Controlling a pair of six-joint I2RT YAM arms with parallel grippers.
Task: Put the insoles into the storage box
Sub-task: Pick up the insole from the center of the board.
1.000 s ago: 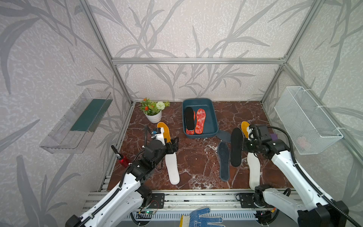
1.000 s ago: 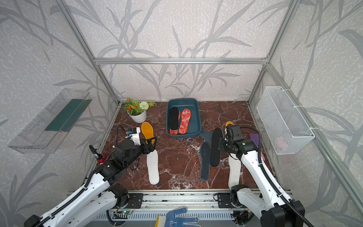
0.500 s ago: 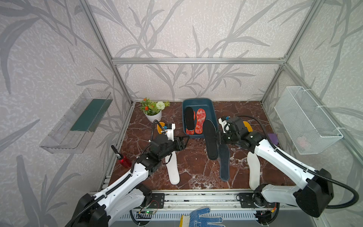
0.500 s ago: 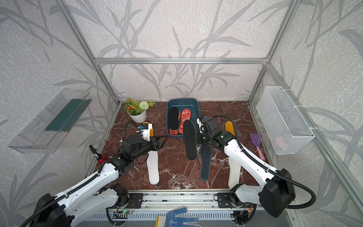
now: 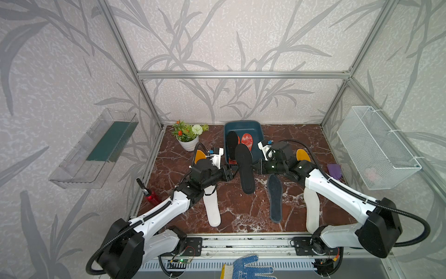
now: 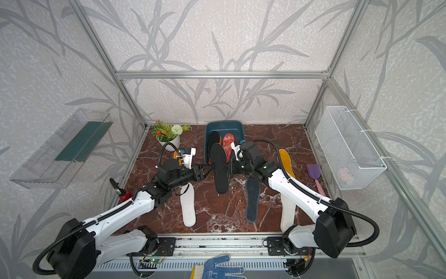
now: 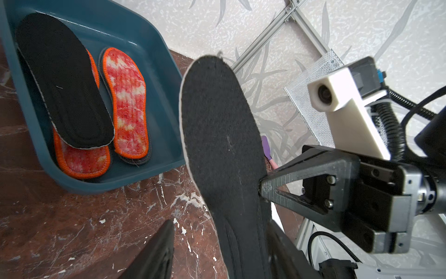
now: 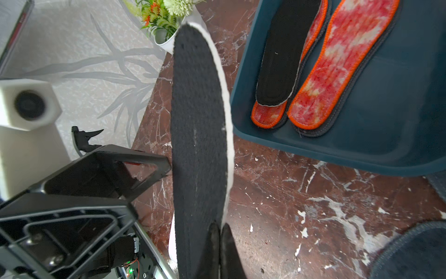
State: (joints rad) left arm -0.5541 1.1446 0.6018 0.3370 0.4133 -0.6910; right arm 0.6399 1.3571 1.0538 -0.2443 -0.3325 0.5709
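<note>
Now the right hand (image 5: 254,167) is clamped on a black foot-shaped fabric insole (image 5: 244,169).
The left hand (image 5: 232,170), jaws apart, straddles the opposite edge; the shallow teal plastic storage box (image 5: 242,123) lies just beyond both.

2 top views overhead; wrist views near insole (image 7: 224,157).

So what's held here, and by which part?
Right gripper pinches the black foot-shaped fabric insole at mid-length on one long edge. Left gripper, open, straddles the opposite edge without gripping.
</note>
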